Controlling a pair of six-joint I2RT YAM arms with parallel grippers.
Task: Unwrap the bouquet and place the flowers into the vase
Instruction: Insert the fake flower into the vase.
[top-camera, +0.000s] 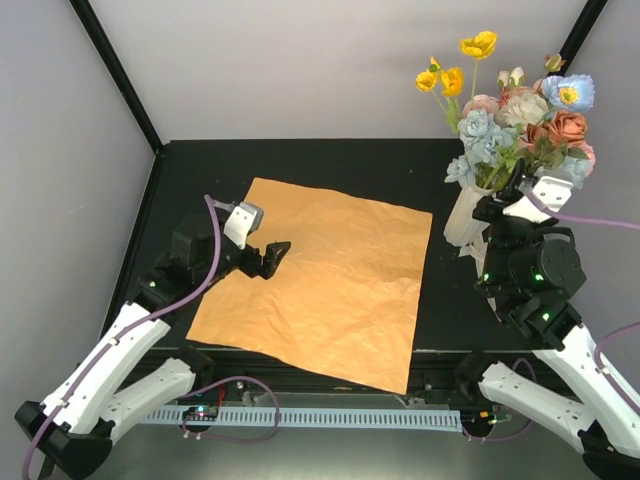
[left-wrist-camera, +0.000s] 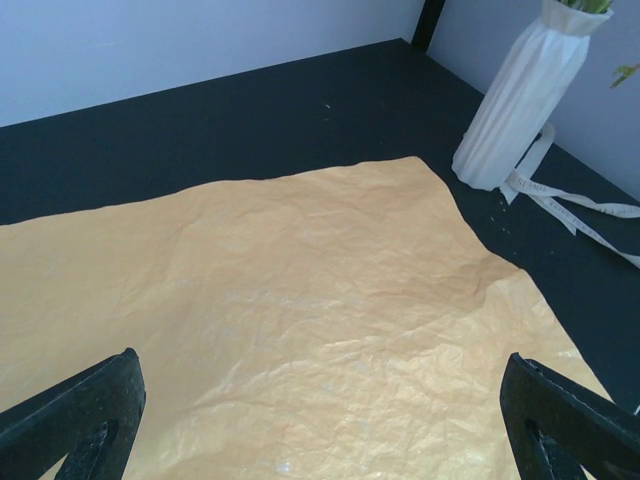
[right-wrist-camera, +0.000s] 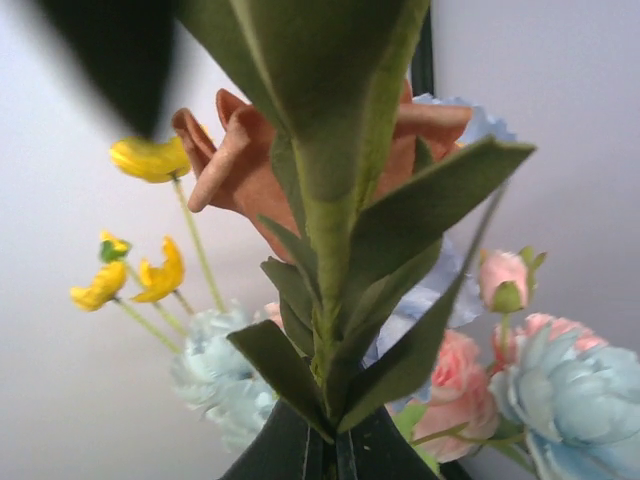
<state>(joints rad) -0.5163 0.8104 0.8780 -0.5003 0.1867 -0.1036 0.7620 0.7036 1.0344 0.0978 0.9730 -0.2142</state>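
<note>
The bouquet's orange paper (top-camera: 320, 285) lies unfolded and flat on the black table, and it fills the left wrist view (left-wrist-camera: 300, 320). My left gripper (top-camera: 272, 258) hovers over the sheet's left part, open, with nothing between its fingers (left-wrist-camera: 90, 410). The flowers (top-camera: 520, 120) stand at the back right with their stems in the ribbed white vase (top-camera: 465, 215) (left-wrist-camera: 520, 100). My right gripper (top-camera: 505, 205) sits just right of the vase's rim. It is shut (right-wrist-camera: 338, 450) on a leafy green stem (right-wrist-camera: 335, 280) under a brownish-pink bloom (right-wrist-camera: 240, 150).
A cream ribbon (left-wrist-camera: 570, 200) lies loose on the table at the foot of the vase. Black frame posts (top-camera: 115, 70) rise at the back corners, and grey walls close in the table. A cable tray (top-camera: 330, 415) runs along the near edge.
</note>
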